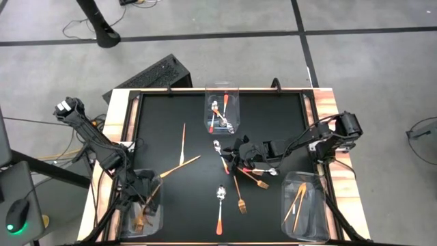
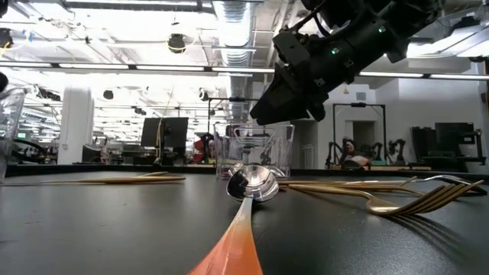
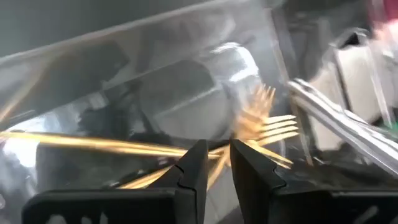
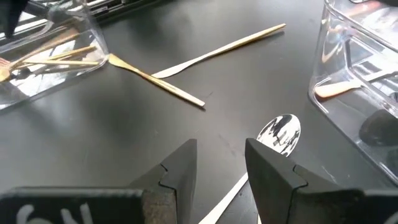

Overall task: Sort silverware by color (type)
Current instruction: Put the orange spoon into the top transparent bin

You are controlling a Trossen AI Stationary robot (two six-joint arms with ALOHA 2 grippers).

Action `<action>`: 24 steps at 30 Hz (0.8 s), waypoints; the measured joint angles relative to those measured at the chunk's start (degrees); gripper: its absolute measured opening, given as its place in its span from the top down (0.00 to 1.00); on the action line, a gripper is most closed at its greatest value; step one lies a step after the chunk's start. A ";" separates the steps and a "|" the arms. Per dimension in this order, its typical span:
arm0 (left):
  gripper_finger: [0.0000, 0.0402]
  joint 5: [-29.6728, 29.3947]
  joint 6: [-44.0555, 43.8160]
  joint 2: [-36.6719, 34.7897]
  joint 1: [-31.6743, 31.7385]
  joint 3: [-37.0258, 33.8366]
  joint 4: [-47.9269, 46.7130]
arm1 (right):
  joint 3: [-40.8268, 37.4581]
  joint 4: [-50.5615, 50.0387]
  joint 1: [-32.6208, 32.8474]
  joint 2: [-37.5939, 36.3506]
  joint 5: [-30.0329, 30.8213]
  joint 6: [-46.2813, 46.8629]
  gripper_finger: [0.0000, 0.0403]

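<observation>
My left gripper (image 1: pixel 145 197) reaches down into the clear near-left bin (image 1: pixel 130 222), which holds gold forks (image 3: pixel 264 121). Its fingers (image 3: pixel 219 163) stand a little apart, and a gold fork handle (image 3: pixel 219 167) passes through the gap. My right gripper (image 1: pixel 235 154) hovers open over the middle of the black mat, clear of the table in the low view (image 2: pixel 286 114). A spoon lies just below it, its silver bowl (image 4: pixel 281 132) beside one fingertip and its handle running under the gap (image 4: pixel 221 165). My left gripper has a fork's handle (image 3: pixel 219 167) running through the narrow gap between its fingers, inside the bin. I cannot tell whether the fingers touch it. The fork slants, tines (image 3: pixel 261 106) away from the fingers, among the other forks.
A far-middle bin (image 1: pixel 222 113) holds red-handled spoons, and a near-right bin (image 1: pixel 304 201) holds gold knives. Loose on the mat lie two crossed gold knives (image 1: pixel 183 157), forks (image 1: pixel 242 198) (image 1: pixel 258 179) and spoons. A large black box sits beyond the far-left corner.
</observation>
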 joint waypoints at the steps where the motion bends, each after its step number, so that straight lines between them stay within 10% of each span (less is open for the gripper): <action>1: 0.85 -0.91 -1.05 -0.01 0.03 0.00 -0.66 | 0.00 -0.02 -0.05 0.00 0.01 0.02 0.61; 17: 0.81 -10.94 -1.73 -0.06 5.08 8.20 -1.47 | 0.02 -9.27 -2.74 0.00 0.08 12.07 0.61; 24: 0.81 -42.88 16.51 -0.08 5.06 10.37 7.88 | 0.02 -6.25 -3.04 0.00 0.37 13.55 0.61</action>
